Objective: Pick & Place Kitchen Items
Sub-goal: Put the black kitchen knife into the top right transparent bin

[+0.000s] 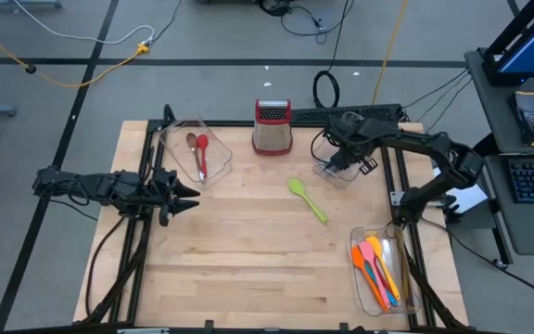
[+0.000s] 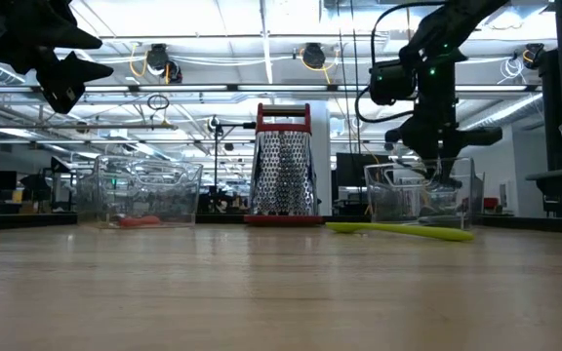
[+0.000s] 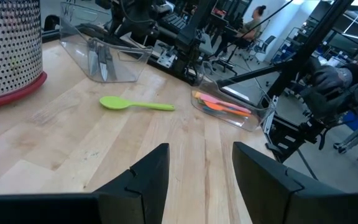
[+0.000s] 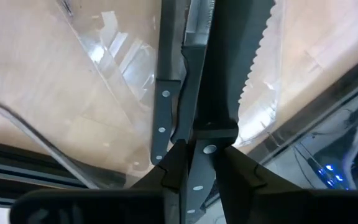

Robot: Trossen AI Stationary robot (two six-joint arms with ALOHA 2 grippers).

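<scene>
My right gripper (image 4: 199, 155) is shut on a black-handled serrated knife (image 4: 241, 56) over the clear bin (image 1: 337, 170) at the far right. A second black-handled knife (image 4: 164, 106) lies in that bin. A green spoon (image 1: 307, 199) lies flat on the table's middle, also in the left wrist view (image 3: 135, 104). My left gripper (image 1: 185, 197) hangs open above the table's left side, holding nothing. My right gripper pinches the knife's black riveted handle (image 4: 205, 149) between its two fingers, near the blade end. The fingers slant steeply down from above and run in line with the knife. The blade (image 4: 248, 43) points ahead of them into the bin; its tip is out of view.
A steel grater with a red top (image 1: 273, 127) stands at the far middle. A clear bin (image 1: 213, 139) at the far left holds a red spatula and a brown spoon. Another bin (image 1: 364, 278) at the near right holds several orange, pink and yellow utensils. Bare wood lies around the spoon.
</scene>
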